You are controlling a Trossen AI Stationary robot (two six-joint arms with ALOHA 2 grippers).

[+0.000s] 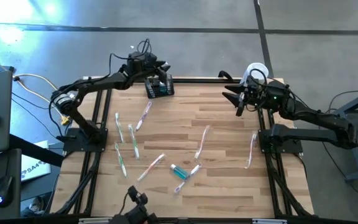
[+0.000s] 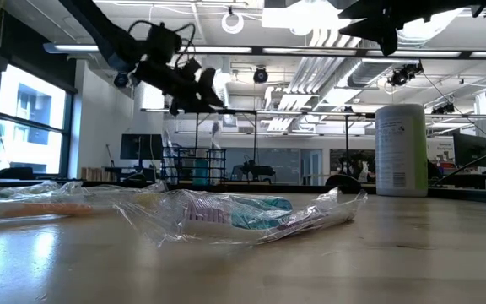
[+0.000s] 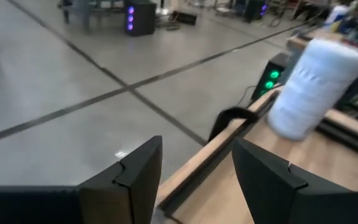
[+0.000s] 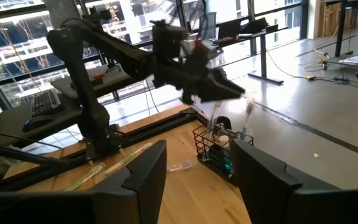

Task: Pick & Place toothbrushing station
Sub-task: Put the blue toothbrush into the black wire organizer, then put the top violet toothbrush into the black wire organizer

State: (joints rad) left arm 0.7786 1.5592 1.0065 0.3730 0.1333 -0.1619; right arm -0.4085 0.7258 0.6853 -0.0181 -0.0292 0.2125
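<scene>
The left hand [image 1: 159, 70] hovers open and empty directly above the toothbrushing station [image 1: 159, 87], which stands at the counter's [image 1: 229, 124] far edge holding some brushes. Several toothbrushes [image 1: 143, 116] lie scattered below, so work remains. The right hand [image 1: 236, 98], open and empty, waits beside the white container [image 1: 257, 70]; mid-counter is strewn with toothbrushes.

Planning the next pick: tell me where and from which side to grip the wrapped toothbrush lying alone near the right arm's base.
Grip that toothbrush at mid-handle, coming straight down, fingers spanning its narrow width. It lies flat on the table, long axis running near to far, with nothing close beside it.
</scene>
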